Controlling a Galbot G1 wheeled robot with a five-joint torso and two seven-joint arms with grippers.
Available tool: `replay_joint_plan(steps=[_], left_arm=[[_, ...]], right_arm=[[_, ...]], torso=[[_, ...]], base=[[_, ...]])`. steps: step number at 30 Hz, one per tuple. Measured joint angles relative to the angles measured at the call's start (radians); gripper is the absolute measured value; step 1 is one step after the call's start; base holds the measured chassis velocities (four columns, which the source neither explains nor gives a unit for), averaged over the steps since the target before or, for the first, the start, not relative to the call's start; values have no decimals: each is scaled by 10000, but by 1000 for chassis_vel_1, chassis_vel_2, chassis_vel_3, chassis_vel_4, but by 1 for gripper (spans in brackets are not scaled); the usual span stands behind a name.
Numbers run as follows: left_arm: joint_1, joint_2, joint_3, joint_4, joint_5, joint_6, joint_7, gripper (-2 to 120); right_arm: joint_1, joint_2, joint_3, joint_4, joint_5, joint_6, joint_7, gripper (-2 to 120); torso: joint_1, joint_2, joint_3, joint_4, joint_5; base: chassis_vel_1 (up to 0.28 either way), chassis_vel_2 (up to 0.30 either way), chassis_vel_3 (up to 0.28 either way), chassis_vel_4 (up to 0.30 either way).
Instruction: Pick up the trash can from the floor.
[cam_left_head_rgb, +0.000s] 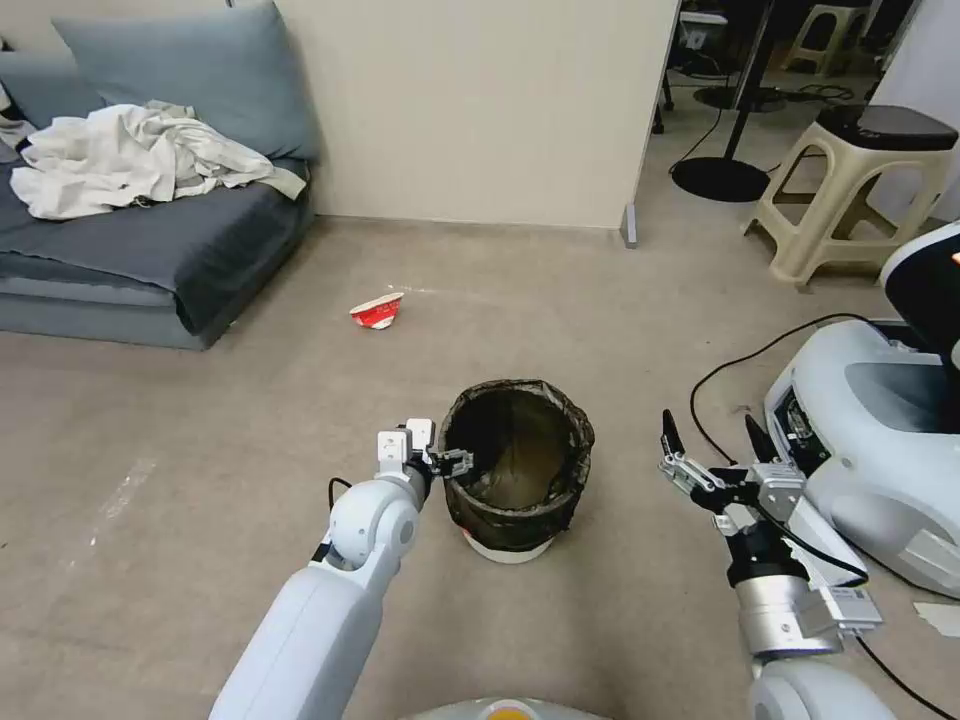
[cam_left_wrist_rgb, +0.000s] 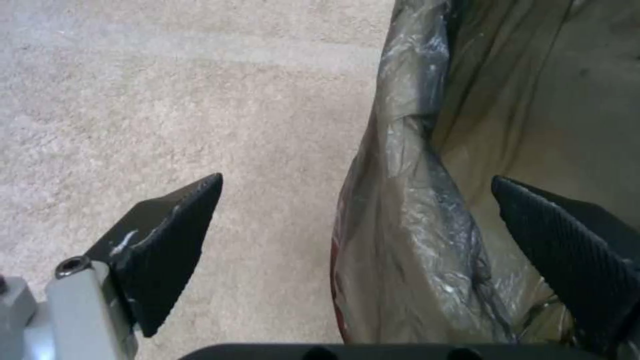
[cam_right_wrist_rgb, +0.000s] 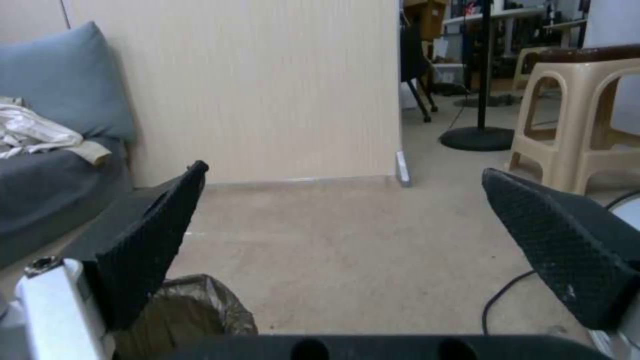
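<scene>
The bin (cam_left_head_rgb: 517, 468) stands on the floor (cam_left_head_rgb: 620, 330). Our left gripper (cam_left_wrist_rgb: 373, 250) straddles the bin's rim, jaws spread, one finger inside. We judge the bin light and stiff, its bag slippery; pinch the rim. Our right gripper (cam_left_head_rgb: 712, 440) hangs beside the bin, agape.

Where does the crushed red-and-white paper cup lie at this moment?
In the head view, the crushed red-and-white paper cup lies on the beige-grey floor, ahead and left of the bag-lined white trash can, near the grey sofa.
</scene>
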Motion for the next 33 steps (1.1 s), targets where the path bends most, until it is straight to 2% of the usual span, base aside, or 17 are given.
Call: replay_joint_plan(steps=[9,12,15,16,18,19,22,24,26,31,32,33], left_arm=[[-169,-53,263,198,-238,12,-481,100],[-206,-75,310,253,-286,10,-568,95],[-255,-91,375,326,-415,8,-710,80],[-255,-91,375,326,-415,8,-710,80],[-256,-91,377,333,-432,7,-733,71],[-256,-91,377,333,-432,7,-733,71],[-245,-69,378,301,-480,7,-751,55],[-245,-69,378,301,-480,7,-751,55],[-225,-45,376,289,-512,6,-764,42],[-212,-39,375,289,-570,6,-815,27],[-206,-47,374,292,-593,6,-841,19],[-206,-47,374,292,-593,6,-841,19]], right_arm=[[82,-9,3,-104,9,0,20,100],[91,-14,8,-111,14,0,33,100],[104,-25,25,-134,23,0,59,100],[104,-25,25,-134,23,0,59,100],[108,-26,29,-136,25,-1,66,100],[108,-26,29,-136,25,-1,66,100],[110,-26,30,-137,26,-6,68,100],[110,-26,30,-137,26,-6,68,100],[113,-27,30,-137,26,-15,68,100],[124,-31,29,-138,26,-26,69,100],[125,-35,29,-142,26,-27,69,100],[125,-35,29,-142,26,-27,69,100]], torso=[[-1,1,-2,3,3],[-1,2,-2,4,2],[-1,2,-2,0,0],[-1,2,-2,0,0],[-1,2,-2,-2,-2],[-1,2,-2,-2,-2],[0,2,-1,-3,-4],[0,2,-1,-3,-4],[-1,2,-1,-3,-4],[-1,2,-1,-3,-3],[-1,2,-1,-2,-3],[-1,2,-1,-2,-3]], base=[[0,0,0,0],[0,0,0,0],[0,0,0,0],[0,0,0,0],[0,0,0,0],[0,0,0,0],[0,0,0,0],[0,0,0,0],[0,0,0,0],[0,0,0,0],[0,0,0,0],[0,0,0,0]])
